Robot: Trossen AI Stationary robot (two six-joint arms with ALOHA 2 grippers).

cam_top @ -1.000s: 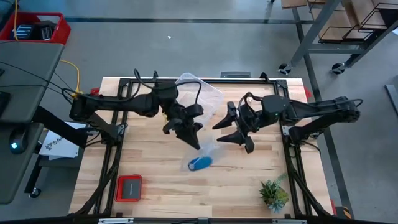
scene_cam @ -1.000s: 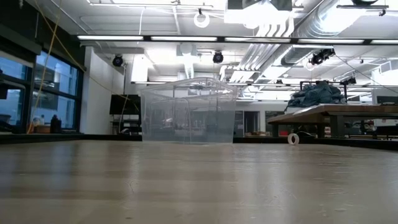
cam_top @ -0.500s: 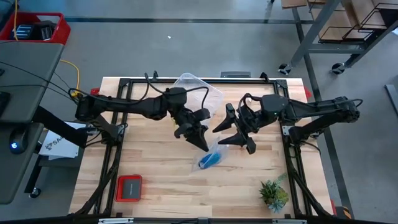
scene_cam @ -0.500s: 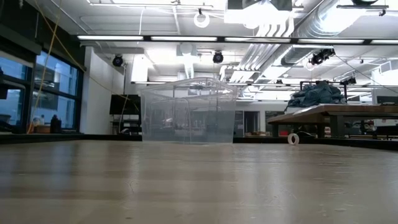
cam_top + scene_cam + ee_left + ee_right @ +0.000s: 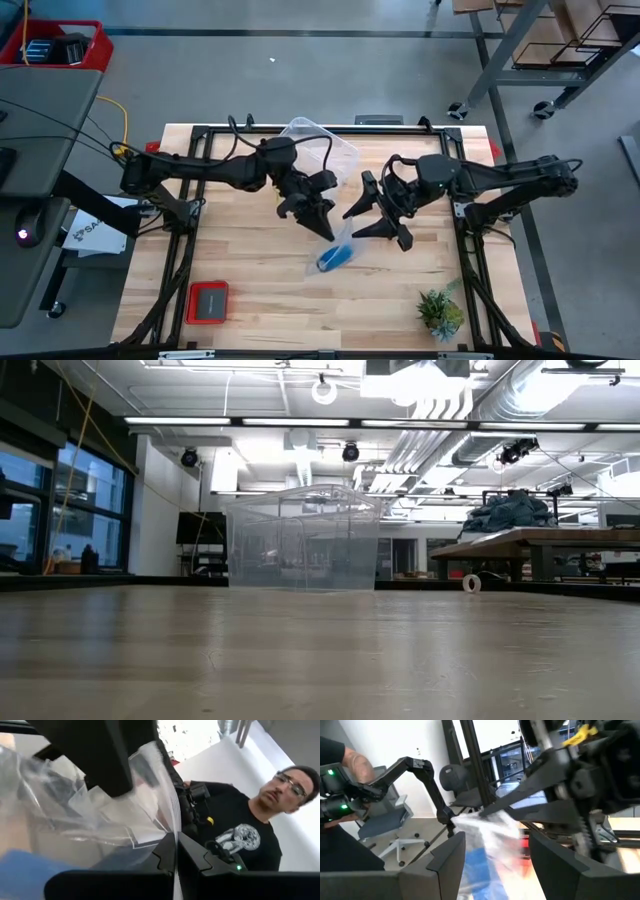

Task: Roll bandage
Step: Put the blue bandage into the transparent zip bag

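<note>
The bandage (image 5: 334,258) is a bright blue bundle inside a clear plastic bag (image 5: 340,243), also blue through the plastic in the right wrist view (image 5: 476,866). My left gripper (image 5: 323,226) is over the middle of the table, shut on the bag's top. My right gripper (image 5: 376,217) stands open just to the right of the bag, level and facing it. In its wrist view the bag (image 5: 492,835) hangs in front of the gap between its fingers. I see no touch there. My left gripper pinches the top edge of the clear bag (image 5: 169,826) between its two shut fingers, coming level from the table's left. The bag hangs slack and crumpled below the fingers, with the blue bandage (image 5: 22,870) low inside it.
A clear plastic tub (image 5: 322,150) stands behind the grippers at the table's far middle, also in the low view (image 5: 303,540). A red case (image 5: 208,302) lies near left and a small plant (image 5: 440,312) near right. A person (image 5: 245,837) stands at the table's near side.
My left gripper has gone toward the table's right, closer to my right gripper, carrying the bag. The blue bandage hanging in it has shifted right with it. My right gripper has stayed where it was, still open.
</note>
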